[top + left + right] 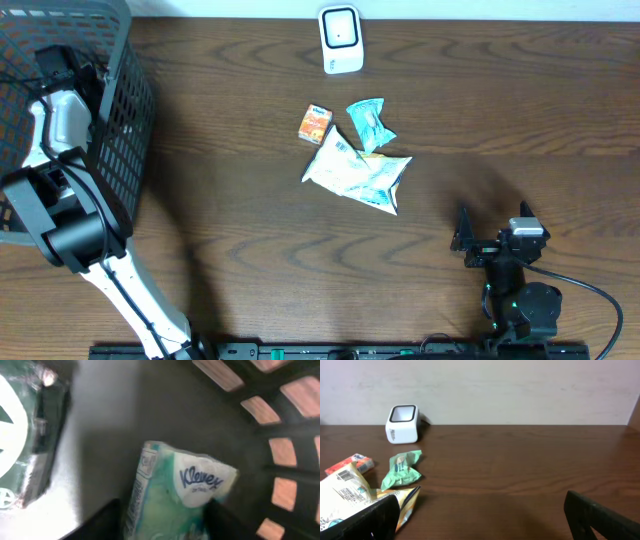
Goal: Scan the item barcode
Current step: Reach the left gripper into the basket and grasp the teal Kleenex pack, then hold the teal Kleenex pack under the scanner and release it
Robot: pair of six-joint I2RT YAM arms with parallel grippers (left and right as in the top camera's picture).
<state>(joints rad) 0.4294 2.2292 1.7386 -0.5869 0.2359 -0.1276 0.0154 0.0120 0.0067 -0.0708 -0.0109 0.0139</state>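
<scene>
1. Barcode scanner (340, 40): a small white rounded box with a dark-framed window, standing upright at the far edge of the table.
2. Kleenex tissue pack (175, 495): soft and teal-and-white, with blue lettering on a white patch. It lies on the grey floor of the basket (130, 110); the print along its left edge is blurred.
3. Shiny green-and-white packet (20, 440): in the same basket, apart from the tissue pack.
4. Small orange box (314, 124): on the table near the scanner.
5. Green crinkled packet (370, 122): just right of the orange box.
6. White-and-yellow bag (355, 172): lying flat, touching the green packet, with a barcode facing up on one corner.
</scene>
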